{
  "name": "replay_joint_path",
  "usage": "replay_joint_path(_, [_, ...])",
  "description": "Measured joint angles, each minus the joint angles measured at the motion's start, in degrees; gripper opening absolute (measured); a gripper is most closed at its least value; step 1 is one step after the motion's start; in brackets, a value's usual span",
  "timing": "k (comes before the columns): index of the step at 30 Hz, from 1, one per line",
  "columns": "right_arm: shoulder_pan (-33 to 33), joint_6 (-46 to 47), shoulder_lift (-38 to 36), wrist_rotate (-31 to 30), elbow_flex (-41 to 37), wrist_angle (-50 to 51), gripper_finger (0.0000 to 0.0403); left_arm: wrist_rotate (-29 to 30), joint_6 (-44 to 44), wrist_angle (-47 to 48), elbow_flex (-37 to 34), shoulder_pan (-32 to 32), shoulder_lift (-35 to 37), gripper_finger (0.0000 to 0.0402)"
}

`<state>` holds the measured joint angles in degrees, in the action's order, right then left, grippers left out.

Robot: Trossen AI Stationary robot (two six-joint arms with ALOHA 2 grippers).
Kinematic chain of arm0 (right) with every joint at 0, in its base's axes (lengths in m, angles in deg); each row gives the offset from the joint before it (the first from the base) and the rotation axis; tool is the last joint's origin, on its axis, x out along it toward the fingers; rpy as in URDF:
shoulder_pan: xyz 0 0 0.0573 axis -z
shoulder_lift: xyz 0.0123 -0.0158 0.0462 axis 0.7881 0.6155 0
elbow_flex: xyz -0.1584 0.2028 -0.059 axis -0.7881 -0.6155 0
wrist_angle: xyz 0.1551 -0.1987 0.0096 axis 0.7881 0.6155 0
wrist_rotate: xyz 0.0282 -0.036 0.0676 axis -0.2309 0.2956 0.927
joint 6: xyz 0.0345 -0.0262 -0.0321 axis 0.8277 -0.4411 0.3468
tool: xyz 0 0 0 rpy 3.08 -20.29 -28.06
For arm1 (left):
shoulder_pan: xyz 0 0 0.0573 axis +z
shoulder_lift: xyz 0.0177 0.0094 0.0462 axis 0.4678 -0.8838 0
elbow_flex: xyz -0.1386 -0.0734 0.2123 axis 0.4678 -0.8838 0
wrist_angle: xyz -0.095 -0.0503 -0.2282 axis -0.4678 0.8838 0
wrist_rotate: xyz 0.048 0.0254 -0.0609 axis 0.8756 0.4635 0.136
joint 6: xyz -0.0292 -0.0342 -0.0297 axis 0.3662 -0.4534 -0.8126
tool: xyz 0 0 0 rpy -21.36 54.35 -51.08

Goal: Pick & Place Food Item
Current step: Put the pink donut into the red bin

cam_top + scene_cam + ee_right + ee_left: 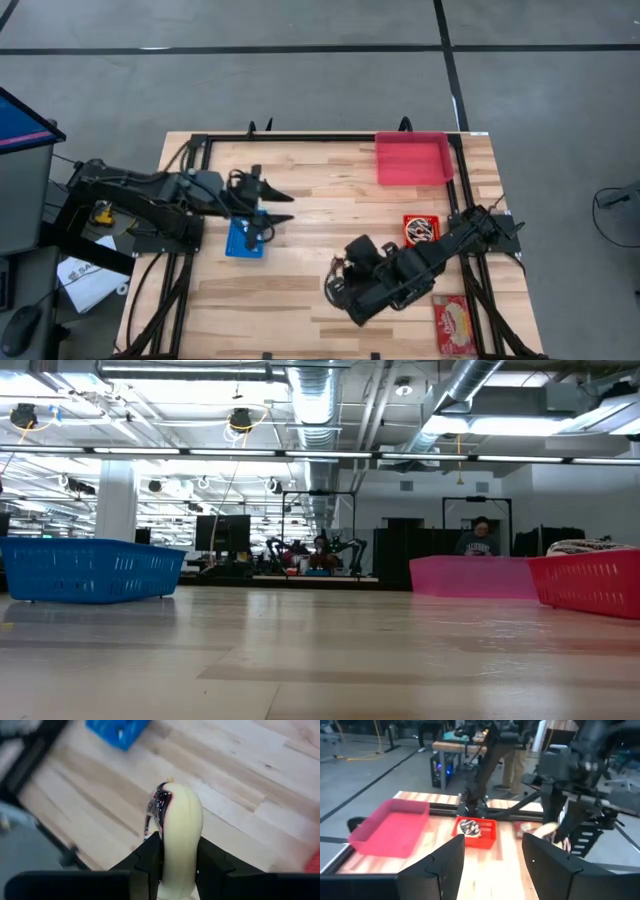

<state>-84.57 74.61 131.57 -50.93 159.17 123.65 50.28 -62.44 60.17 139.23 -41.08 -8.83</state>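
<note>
Wooden counter (300,300) lying below; right hand (179,857) gripping pale food item (179,835), blue basket (117,731) beyond; left hand (492,865) gaping empty.

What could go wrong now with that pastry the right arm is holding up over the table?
The right end effector pinches only the lower end of the cream pastry, so it might slip out or get squashed. The blue basket is off to one side, not beneath, so a drop would hit the bare table. The left end effector stands open nearby.
</note>
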Motion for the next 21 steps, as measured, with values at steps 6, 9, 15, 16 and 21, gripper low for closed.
replay_joint_path(6, [1.95,-13.88,-0.63,10.08,0.02,-0.02,0.0086,1.14,-0.32,5.09,0.01,-0.30,2.92,0.0189])
replay_joint_path(9, [3.52,-21.06,-0.70,12.56,0.02,-0.04,0.0086,2.60,-0.87,8.08,-0.04,-1.14,3.74,0.0189])
replay_joint_path(15, [9.54,-37.16,-1.86,17.48,-2.56,-0.06,0.0086,5.32,-1.09,9.99,-0.26,-2.84,4.78,0.0189])
replay_joint_path(16, [10.68,-39.72,-2.68,18.33,-4.10,-0.26,0.0086,5.79,-1.20,9.61,-0.50,-3.02,4.91,0.0189])
replay_joint_path(21, [16.45,-49.09,-8.48,21.67,-15.79,0.04,0.0086,6.25,-4.22,10.19,-3.39,-3.37,7.07,0.0189])
